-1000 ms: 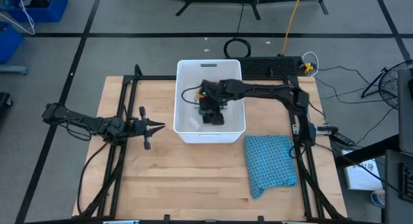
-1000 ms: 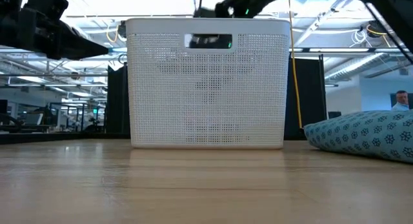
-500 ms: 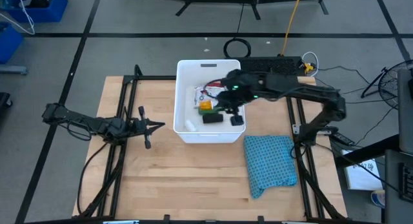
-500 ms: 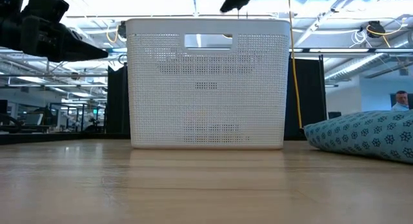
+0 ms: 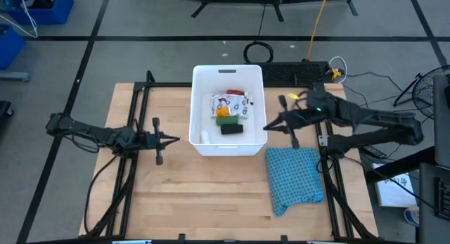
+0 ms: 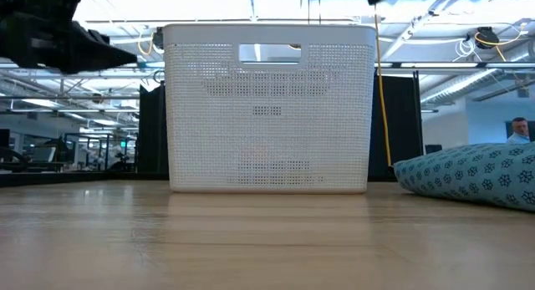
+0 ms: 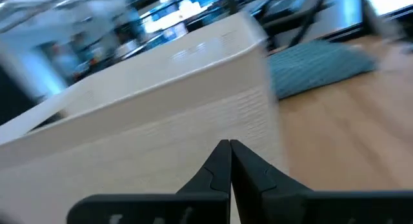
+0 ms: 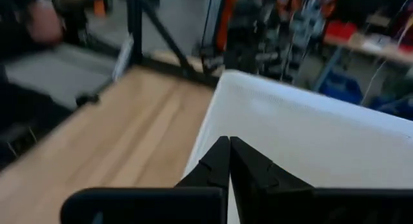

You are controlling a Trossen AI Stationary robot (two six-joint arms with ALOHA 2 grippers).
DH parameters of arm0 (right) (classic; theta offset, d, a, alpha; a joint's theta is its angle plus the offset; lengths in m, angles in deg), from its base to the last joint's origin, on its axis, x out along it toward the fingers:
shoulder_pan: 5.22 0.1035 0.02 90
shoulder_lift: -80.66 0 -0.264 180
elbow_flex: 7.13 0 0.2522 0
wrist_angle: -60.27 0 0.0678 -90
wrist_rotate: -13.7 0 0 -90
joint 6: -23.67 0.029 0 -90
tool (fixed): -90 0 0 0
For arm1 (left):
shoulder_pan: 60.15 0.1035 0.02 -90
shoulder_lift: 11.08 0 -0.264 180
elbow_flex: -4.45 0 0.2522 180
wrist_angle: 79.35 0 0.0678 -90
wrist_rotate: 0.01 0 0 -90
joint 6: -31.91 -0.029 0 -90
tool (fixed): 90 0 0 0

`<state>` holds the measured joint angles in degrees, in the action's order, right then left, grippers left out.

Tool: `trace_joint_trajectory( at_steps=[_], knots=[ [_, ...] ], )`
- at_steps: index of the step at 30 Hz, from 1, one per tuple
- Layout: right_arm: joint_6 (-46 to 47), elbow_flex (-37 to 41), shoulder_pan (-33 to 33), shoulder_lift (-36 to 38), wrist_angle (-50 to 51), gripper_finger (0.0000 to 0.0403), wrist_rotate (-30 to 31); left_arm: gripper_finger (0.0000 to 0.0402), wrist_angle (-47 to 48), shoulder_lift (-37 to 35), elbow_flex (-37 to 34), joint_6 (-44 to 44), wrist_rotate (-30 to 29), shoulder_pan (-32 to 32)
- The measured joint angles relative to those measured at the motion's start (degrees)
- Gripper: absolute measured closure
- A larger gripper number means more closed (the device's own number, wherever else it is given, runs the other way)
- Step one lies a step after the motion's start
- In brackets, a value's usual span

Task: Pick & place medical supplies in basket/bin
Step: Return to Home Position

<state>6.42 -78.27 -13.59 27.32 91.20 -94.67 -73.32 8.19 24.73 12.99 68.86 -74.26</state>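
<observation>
The white basket (image 5: pixel 200 86) stands at the table's far middle. Inside it lie a flat white packet with prints (image 5: pixel 230 103), an orange item (image 5: pixel 221 111), a green block (image 5: pixel 224 120), a black block (image 5: pixel 231 129) and a small white bottle (image 5: pixel 204 137). My left gripper (image 5: pixel 176 138) is shut and empty, left of the basket, pointing at it (image 7: pixel 230 146). My right gripper (image 5: pixel 266 127) is shut and empty just outside the basket's right wall (image 8: pixel 227 143).
A blue knitted cloth (image 5: pixel 295 175) lies on the table at the near right, seen also in the low view (image 6: pixel 476 173). Bare wooden tabletop (image 5: pixel 204 195) spreads in front of the basket. Black frame rails (image 5: pixel 133 117) run along both table sides.
My right gripper has risen out of the basket and drawn back toward the table's right edge, shutting its fingers on the way. The items it hid now show inside the basket. My left arm has kept still.
</observation>
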Motion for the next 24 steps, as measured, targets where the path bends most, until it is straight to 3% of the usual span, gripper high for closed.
trace_joint_trajectory(
  at_steps=[4,9,14,18,24],
  knots=[
    [5.63,15.96,-0.23,9.63,-16.51,0.0402,-2.98,0.0400,-2.36,-1.31,-0.02,-0.85,12.85,3.13],
    [10.59,31.67,-1.87,17.72,-31.13,0.0403,-3.03,0.0401,-4.47,-1.93,-0.02,-0.64,23.09,10.29],
    [15.51,40.16,-4.73,22.39,-42.07,0.0403,-6.07,0.0401,-3.86,-2.10,-0.02,2.22,32.82,18.15],
    [17.63,44.35,-6.61,24.15,-44.81,0.0403,-6.13,0.0401,-3.58,-2.10,-0.02,3.77,38.81,23.02],
    [18.68,49.45,-7.51,25.34,-50.10,0.0403,-5.63,0.0401,-1.99,-2.10,-0.02,4.99,40.67,26.44]
  ],
)
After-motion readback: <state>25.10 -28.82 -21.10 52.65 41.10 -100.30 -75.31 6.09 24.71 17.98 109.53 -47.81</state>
